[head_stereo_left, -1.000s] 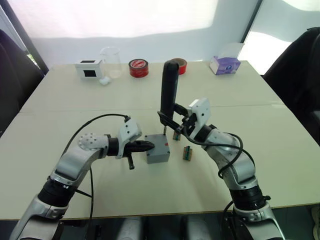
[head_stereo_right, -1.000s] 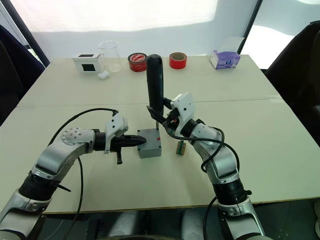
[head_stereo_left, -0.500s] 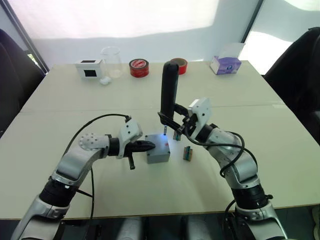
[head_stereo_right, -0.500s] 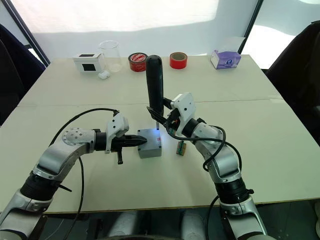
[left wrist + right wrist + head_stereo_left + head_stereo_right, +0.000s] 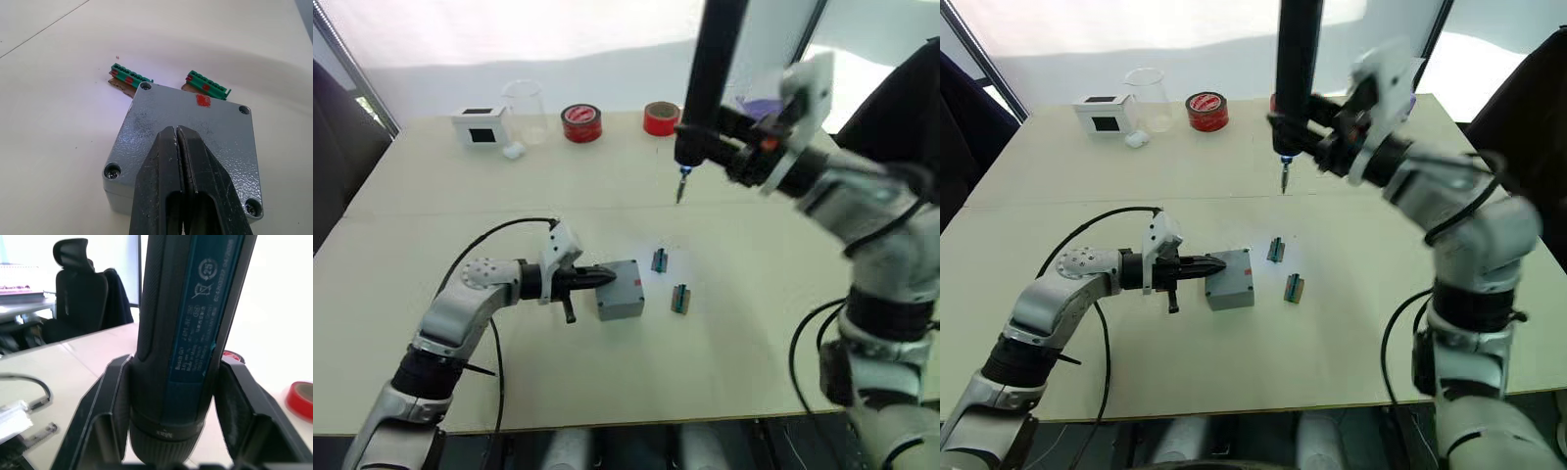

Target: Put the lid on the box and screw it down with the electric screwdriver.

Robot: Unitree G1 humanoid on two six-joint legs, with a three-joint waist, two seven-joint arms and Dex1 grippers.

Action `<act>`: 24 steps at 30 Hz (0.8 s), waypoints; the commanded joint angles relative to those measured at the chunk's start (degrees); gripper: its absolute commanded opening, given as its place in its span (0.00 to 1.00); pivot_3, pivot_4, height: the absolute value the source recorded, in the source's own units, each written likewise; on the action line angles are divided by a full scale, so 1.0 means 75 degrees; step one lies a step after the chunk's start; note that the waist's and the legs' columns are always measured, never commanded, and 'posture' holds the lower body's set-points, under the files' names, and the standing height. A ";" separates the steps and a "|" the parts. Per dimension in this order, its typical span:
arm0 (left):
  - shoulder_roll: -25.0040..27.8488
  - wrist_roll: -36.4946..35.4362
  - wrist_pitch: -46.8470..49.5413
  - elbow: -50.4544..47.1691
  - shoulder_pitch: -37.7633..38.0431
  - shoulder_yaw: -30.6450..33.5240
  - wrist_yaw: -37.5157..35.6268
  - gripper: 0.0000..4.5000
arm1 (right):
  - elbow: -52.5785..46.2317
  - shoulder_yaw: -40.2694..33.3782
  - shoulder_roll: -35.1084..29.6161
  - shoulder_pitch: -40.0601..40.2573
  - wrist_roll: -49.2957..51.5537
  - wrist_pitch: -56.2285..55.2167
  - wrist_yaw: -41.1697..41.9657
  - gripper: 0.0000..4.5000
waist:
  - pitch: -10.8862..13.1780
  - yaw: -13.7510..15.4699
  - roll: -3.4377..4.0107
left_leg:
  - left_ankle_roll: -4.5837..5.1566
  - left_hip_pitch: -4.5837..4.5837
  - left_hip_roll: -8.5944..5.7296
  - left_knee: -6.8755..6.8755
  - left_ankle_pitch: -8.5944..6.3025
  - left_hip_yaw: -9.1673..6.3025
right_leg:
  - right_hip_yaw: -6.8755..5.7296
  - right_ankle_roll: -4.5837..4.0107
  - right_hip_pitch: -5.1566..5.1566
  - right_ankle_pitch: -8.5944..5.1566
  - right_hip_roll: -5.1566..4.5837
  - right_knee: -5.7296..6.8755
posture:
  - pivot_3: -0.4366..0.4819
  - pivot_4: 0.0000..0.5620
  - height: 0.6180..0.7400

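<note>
where the lid [image 5: 188, 134] sits flush on the box [image 5: 621, 291], the closed grey enclosure rests on the table [image 5: 509, 206], screws visible in the lid's corners and a small red mark near one edge of its top. the left gripper [image 5: 604, 277] lies level against the side of the box facing the robot's left, its two black fingers [image 5: 171, 166] pressed together with no gap, tips reaching onto the lid. just beside the box, on its right, lie two green terminal blocks [image 5: 680, 299], apart from each other and clear of the box. well above and beyond the box, the right gripper [image 5: 171, 401] clasps the electric screwdriver [image 5: 707, 83] between its fingers, the tool upright, bit pointing down in the air over the table, a bluish light at its tip. farthest from the box, along the far table edge, stand a white box with a black window [image 5: 478, 126], a clear beaker [image 5: 525, 111], two rolls of red tape [image 5: 580, 122] and a purple tissue box [image 5: 759, 106].
</note>
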 commanded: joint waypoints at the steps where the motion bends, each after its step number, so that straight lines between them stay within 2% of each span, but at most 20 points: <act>1: 0.0314 -0.0457 0.0184 -0.0538 -0.0176 0.0290 -0.0458 0.00 | 0.1016 -0.0131 -0.1084 -0.0278 0.0411 0.2667 -0.0070 0.41 | 0.0014 0.0001 -0.0011 | 0.0002 0.0000 0.0000 0.0000 -0.0001 0.0002 | 0.0000 -0.0001 0.0001 -0.0001 -0.0003 0.0000 | 0.48 0.27 1.00; 5: 0.0719 -0.0848 0.0508 -0.1279 -0.0172 0.0283 -0.0824 0.00 | 0.1973 0.0732 -0.2216 0.0125 0.0104 0.3689 -0.0067 0.41 | 0.0048 0.0010 -0.0011 | 0.0008 -0.0035 -0.0011 0.0003 -0.0005 0.0002 | -0.0006 -0.0032 -0.0022 -0.0017 -0.0041 -0.0006 | 0.48 0.27 1.00; 10: 0.1212 -0.1038 0.0822 -0.2078 -0.0005 0.0117 -0.1044 0.00 | 0.3378 0.1360 -0.2712 0.0405 -0.0088 0.3786 -0.0091 0.41 | 0.0081 -0.0049 0.0020 | 0.0013 -0.0102 -0.0034 0.0015 -0.0001 0.0023 | 0.0000 0.0004 -0.0093 0.0003 -0.0042 0.0011 | 0.48 0.27 1.00; 17: 0.1257 -0.1066 0.0944 -0.2391 0.0231 0.0050 -0.0781 0.00 | 0.4524 0.1993 -0.2583 0.0166 -0.0621 0.3722 0.0038 0.41 | 0.0088 -0.0164 0.0020 | 0.0012 -0.0101 -0.0011 0.0015 0.0001 0.0023 | 0.0002 0.0010 -0.0096 0.0004 -0.0001 0.0015 | 0.48 0.27 1.00; 23: 0.1252 -0.1105 0.1060 -0.2494 0.0351 0.0053 -0.0583 0.00 | 0.4848 0.2487 -0.2469 -0.0064 -0.1122 0.3458 0.0443 0.41 | 0.0090 -0.0156 0.0018 | 0.0010 -0.0100 -0.0004 0.0016 0.0002 0.0021 | 0.0004 0.0013 -0.0096 0.0003 0.0008 0.0015 | 0.48 0.27 1.00; 24: 0.1226 -0.1173 0.1127 -0.2494 0.0357 0.0093 -0.0537 0.00 | 0.4863 0.2541 -0.2457 -0.0082 -0.1204 0.3410 0.0494 0.52 | 0.0090 -0.0156 0.0019 | 0.0009 -0.0100 -0.0004 0.0017 0.0002 0.0021 | 0.0004 0.0013 -0.0096 0.0003 0.0009 0.0016 | 0.48 0.27 1.00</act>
